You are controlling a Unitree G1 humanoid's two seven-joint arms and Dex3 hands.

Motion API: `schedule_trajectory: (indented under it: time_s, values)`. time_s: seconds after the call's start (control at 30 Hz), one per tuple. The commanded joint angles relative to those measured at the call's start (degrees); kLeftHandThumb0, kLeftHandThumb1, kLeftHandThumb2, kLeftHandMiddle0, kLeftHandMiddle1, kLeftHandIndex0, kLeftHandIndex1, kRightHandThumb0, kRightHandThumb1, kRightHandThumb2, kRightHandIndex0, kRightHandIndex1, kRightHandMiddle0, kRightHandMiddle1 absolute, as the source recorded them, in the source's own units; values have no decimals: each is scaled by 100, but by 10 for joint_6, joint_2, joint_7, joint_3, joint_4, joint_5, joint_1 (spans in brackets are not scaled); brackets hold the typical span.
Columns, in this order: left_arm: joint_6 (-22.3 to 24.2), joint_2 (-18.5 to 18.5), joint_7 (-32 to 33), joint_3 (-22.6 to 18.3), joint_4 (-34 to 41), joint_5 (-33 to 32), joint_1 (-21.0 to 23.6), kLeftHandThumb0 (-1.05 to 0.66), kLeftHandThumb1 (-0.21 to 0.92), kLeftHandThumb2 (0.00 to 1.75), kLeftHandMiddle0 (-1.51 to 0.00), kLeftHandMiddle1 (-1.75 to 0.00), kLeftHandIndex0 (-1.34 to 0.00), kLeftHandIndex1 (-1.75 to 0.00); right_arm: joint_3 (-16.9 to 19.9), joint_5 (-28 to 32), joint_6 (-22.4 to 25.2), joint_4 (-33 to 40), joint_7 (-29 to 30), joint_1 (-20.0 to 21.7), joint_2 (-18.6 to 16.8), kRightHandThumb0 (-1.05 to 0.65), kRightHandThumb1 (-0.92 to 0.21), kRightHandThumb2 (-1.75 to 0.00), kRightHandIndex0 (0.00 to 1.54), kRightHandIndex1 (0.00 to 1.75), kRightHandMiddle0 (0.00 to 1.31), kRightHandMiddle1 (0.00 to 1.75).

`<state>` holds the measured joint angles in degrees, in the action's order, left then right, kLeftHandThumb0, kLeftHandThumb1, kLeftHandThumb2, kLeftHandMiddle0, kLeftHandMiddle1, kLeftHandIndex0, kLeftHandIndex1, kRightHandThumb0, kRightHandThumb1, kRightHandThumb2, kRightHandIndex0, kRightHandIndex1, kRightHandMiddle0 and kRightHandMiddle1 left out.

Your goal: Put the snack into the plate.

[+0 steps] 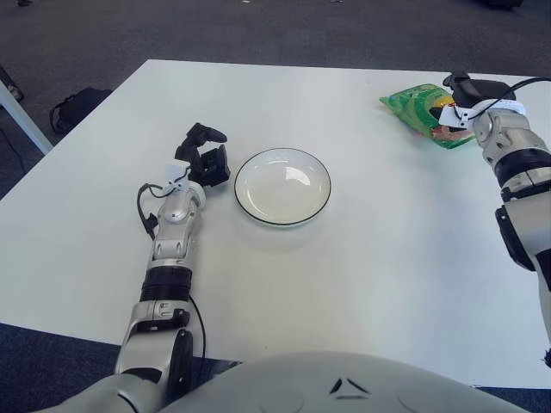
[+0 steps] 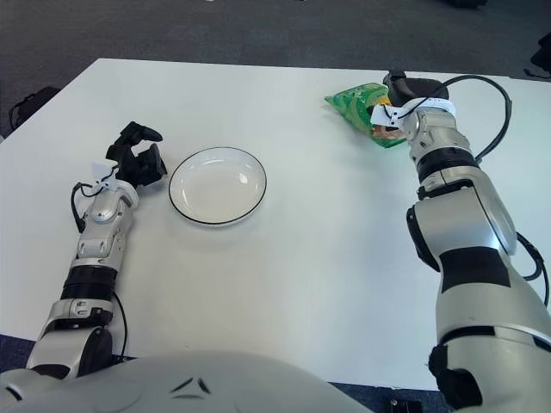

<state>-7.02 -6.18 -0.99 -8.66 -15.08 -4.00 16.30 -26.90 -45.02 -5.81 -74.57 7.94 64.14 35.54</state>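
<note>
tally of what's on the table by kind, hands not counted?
Plates: 1, a white plate with a dark rim, empty, beside the left hand.
Snack bags: 1, a green snack bag at the far right of the table, with the right hand at it.
Total: 2

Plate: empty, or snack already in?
Empty: the plate shows bare white inside; the snack lies on the table by the right hand.
</note>
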Motion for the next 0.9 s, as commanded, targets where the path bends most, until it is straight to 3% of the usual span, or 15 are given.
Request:
schedule_trajectory:
  time_s: [0.0,0.23,0.43,0.87]
  values:
    - [7,1,9,-1,9,4,-7,-43,49,109,-106,-175,-47,-175,1,10,10,-2,-4,1,-7,-98,-92,-106,65,174,0,55]
    - [15,1,10,1,16,3,-11,-43,48,111,-107,-175,-48,-175,-6,9,26,-13,0,-8,-16,-101,-92,-106,90,175,0,82]
    - [9,0,5,2,17,2,-15,-43,48,111,-106,-175,-48,-175,-12,9,27,-16,-14,-8,-15,-102,-92,-106,108,175,0,91]
    - [2,3,11,-1,18,2,-16,-42,50,109,-105,-175,-47,-175,-14,17,-15,-17,-62,-16,-5,-98,-92,-112,122,175,0,109]
